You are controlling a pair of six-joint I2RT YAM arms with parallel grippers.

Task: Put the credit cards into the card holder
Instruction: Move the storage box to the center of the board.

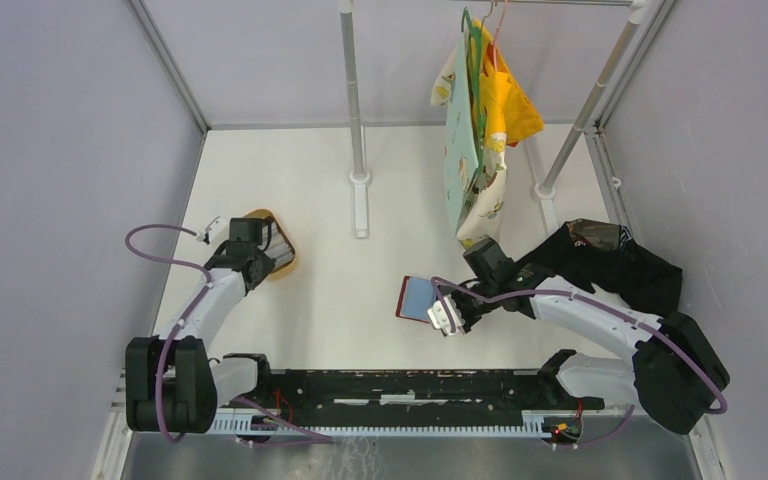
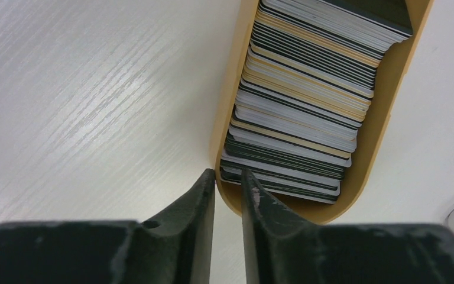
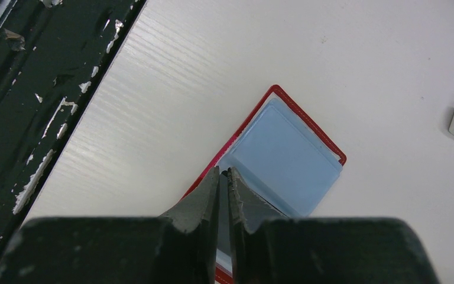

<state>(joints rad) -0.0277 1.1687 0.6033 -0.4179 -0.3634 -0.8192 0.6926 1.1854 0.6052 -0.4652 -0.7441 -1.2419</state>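
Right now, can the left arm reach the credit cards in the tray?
Probably yes: the left gripper is at the near end of the tan tray, the credit cards lie uncovered, nothing between.

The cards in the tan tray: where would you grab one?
Probably the upper edge of the end card nearest the left gripper, from above: the cards stand on edge, packed tight in the tan tray, so only tops are free.

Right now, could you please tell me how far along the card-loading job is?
Done: nothing visible; the red folding card holder is open, no card seen in its blue lining. In hand: the right gripper pinches its edge; the left gripper sits at the near end of the tan oval tray. Left: the whole stack of thin plastic cards.
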